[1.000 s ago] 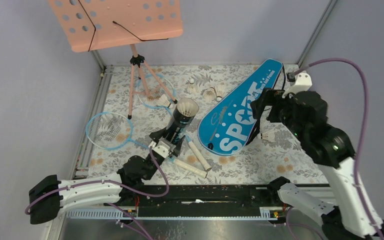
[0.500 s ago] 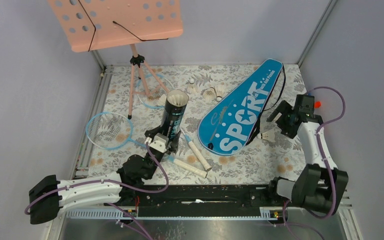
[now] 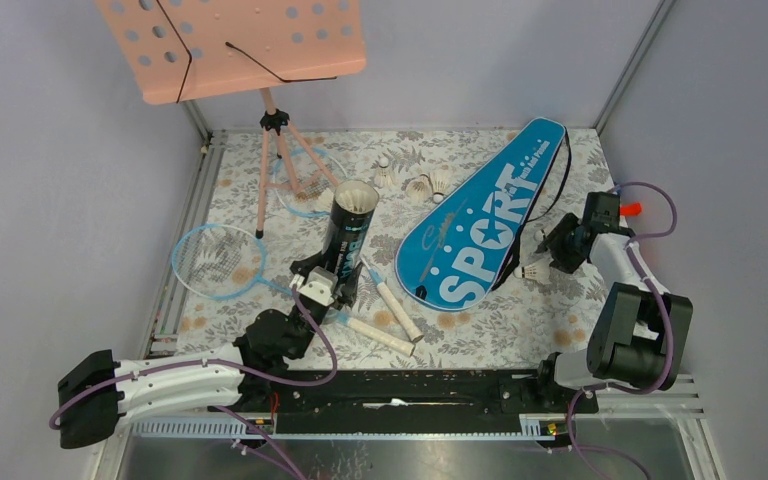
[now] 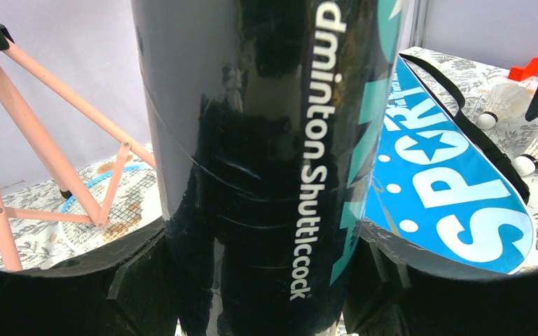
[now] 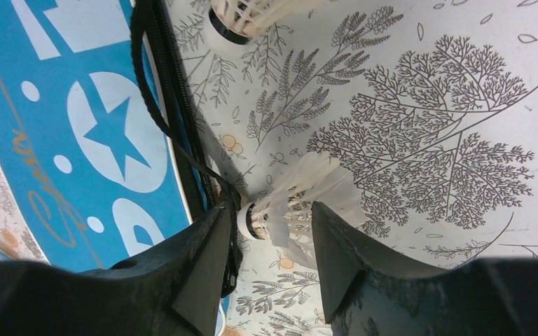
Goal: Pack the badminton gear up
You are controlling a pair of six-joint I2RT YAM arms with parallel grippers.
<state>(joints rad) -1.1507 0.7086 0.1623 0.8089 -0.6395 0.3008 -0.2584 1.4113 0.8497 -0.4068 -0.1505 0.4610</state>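
The left gripper (image 3: 332,288) is clamped on the upright black tube (image 4: 252,140), printed "dminton Shuttlcock", which stands left of the blue bag (image 3: 480,235) marked "SPORT". The right gripper (image 5: 267,218), jaws apart, straddles a shuttlecock (image 5: 308,183) at the bag's right edge. It sits lower than half a second ago.

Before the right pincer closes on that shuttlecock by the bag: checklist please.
1. Right pincer open: ok, jaws apart.
2. Shuttlecock between the jaws: ok, lying on its side.
3. Bag strap clear of the grasp: not ok, it runs right by the cork and one finger.
4. Left pincer gripping the tube: ok.
5. Tube mouth up: ok in the top view.
6. Room inside the tube: cannot tell.
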